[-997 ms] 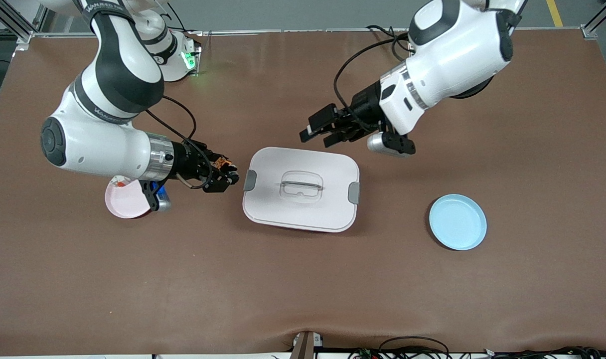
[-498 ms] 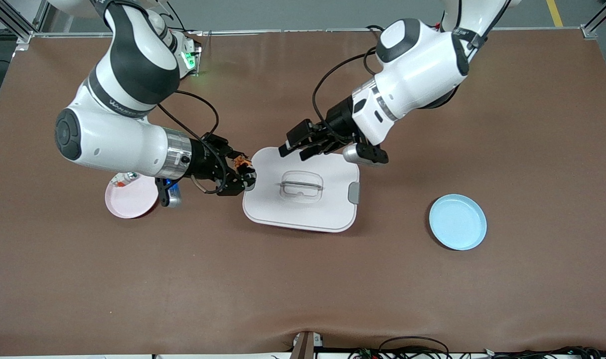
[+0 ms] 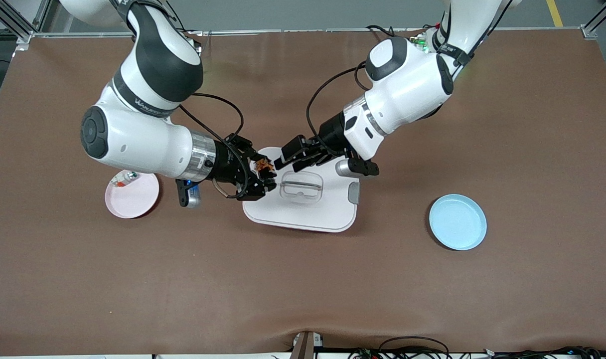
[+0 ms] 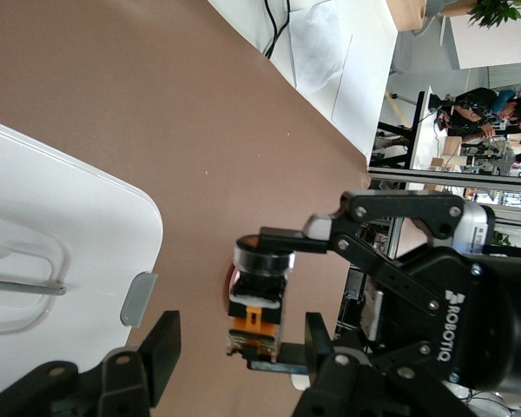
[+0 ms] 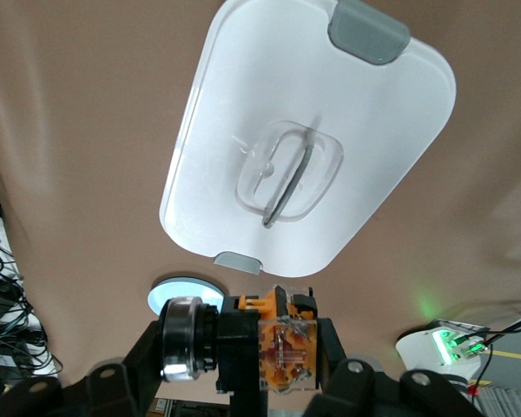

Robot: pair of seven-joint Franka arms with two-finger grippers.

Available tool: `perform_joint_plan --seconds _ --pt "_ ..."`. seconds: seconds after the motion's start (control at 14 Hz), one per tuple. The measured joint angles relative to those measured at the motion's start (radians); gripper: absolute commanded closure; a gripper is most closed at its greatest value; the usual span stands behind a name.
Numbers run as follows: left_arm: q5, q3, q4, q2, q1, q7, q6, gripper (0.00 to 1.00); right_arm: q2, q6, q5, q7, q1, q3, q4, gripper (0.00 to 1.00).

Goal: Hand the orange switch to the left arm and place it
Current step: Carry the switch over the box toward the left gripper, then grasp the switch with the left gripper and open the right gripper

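Evidently the handover is set up in the air so that the orange switch [image 3: 263,166] crosses the box [image 3: 303,209] without ever touching it: the right gripper [image 3: 262,175], reaching in from the right arm's end of the table, is clamped tight on the switch and holds it over the edge of the box lid nearest that end. The left gripper [image 3: 289,158] hangs over the lid just beside it, its fingers [image 3: 286,148] parted but, to my eye, not far from the switch; in the left wrist view the switch [image 4: 259,300] sits between the other claw's tips with the left claw's own fingers [image 4: 156,352] spread on either side, not yet touching. Presumably the switch is held by both ends so that its middle is offered for the taking. A pink plate [image 3: 132,194] lies toward the right arm's end with a small silver-and-red item [image 3: 125,176] on it, and a blue plate [image 3: 457,222] waits bare toward the left arm's end, probably the place meant for the switch.
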Motion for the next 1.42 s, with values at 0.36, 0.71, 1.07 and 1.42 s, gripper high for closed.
perform_joint_plan --seconds 0.36,0.71,1.07,1.42 --pt "0.000 0.000 0.012 0.018 -0.002 0.017 0.000 0.40 0.035 0.024 0.000 0.062 0.011 -0.001 0.042 1.00" --pt "0.000 0.000 0.053 0.065 -0.002 0.042 0.000 0.43 0.064 0.041 0.000 0.098 0.023 -0.001 0.077 1.00" --pt "0.000 0.000 0.073 0.104 -0.008 0.063 0.004 0.50 0.074 0.083 0.000 0.132 0.033 -0.001 0.087 1.00" --pt "0.000 -0.001 0.086 0.118 -0.020 0.065 0.022 0.77 0.079 0.095 0.000 0.141 0.034 -0.001 0.098 1.00"
